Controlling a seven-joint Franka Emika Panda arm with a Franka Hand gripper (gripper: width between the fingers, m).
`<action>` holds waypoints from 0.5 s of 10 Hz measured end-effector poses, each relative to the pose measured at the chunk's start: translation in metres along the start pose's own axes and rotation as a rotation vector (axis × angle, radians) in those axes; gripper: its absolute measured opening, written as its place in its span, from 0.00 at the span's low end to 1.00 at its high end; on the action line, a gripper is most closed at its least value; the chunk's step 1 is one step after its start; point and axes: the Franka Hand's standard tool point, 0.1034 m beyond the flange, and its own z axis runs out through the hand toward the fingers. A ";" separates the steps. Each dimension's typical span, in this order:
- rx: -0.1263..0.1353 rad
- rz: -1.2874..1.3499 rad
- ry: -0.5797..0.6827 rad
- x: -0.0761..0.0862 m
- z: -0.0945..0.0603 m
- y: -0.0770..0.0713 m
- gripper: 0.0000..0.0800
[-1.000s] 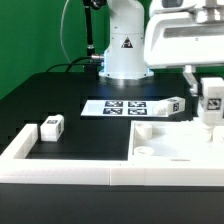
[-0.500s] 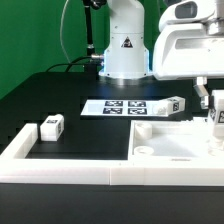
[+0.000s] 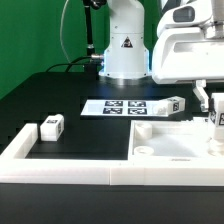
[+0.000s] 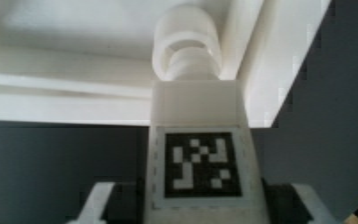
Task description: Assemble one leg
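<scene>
My gripper is shut on a leg, a white block with a black-and-white tag, and holds it upright over the front right corner of the large white square panel. In the wrist view the leg runs between my fingers, tag facing the camera, its rounded end close to the panel. Whether it touches the panel I cannot tell. A second leg lies at the exterior view's left. A third leg lies beside the marker board.
The marker board lies flat in front of the robot base. A white L-shaped fence borders the front and left of the black table. The panel has a round hole near its front corner.
The gripper has moved toward the exterior view's right and down with the leg, bringing it lower over the panel's right corner. In the last half second it has hardly moved.
</scene>
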 end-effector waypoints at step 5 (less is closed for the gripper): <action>-0.007 -0.014 -0.008 -0.004 0.006 0.006 0.36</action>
